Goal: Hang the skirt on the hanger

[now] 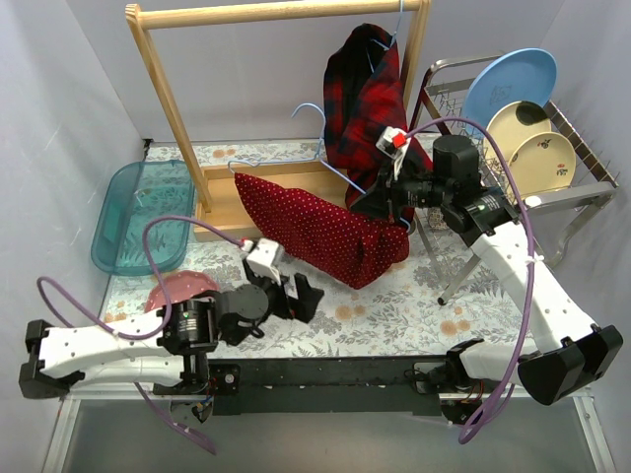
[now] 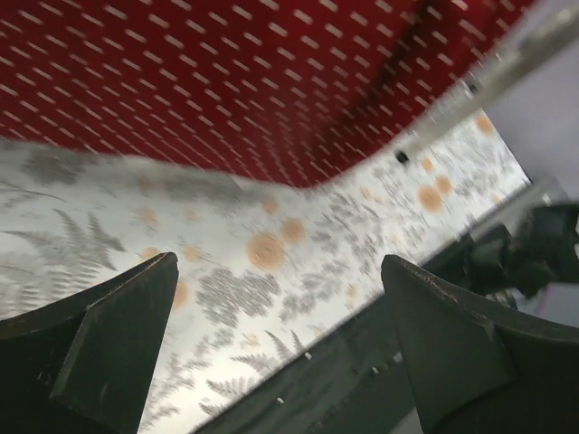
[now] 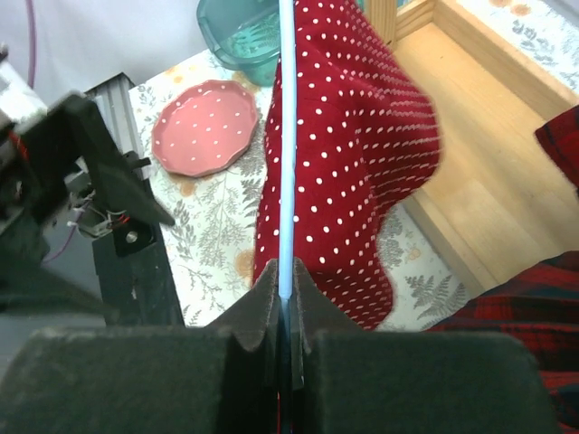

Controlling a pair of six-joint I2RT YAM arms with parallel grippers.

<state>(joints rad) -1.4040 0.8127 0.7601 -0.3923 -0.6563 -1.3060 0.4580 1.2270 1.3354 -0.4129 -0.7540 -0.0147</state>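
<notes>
Skirt in red cloth with small white dots sprawls across the middle of the scene, its upper end over the base board of the wooden rack and its lower end hanging above the floral tablecloth. A pale blue hanger runs along the top of the cloth; whether the skirt is hooked onto it or only lies against it cannot be told. The right gripper has its two fingers pressed together on the hanger's thin blue wire, just beside the skirt's edge. The left gripper is well above the tablecloth near the skirt's lower hem, its fingers spread wide with nothing between them and not touching the cloth. A dark red plaid garment hangs from the rack's top bar, behind the right arm. A pink plate lies on the table beside the left arm, near a teal tub at the left edge. To the right, a wire dish rack holds a blue plate and two cream ones.
</notes>
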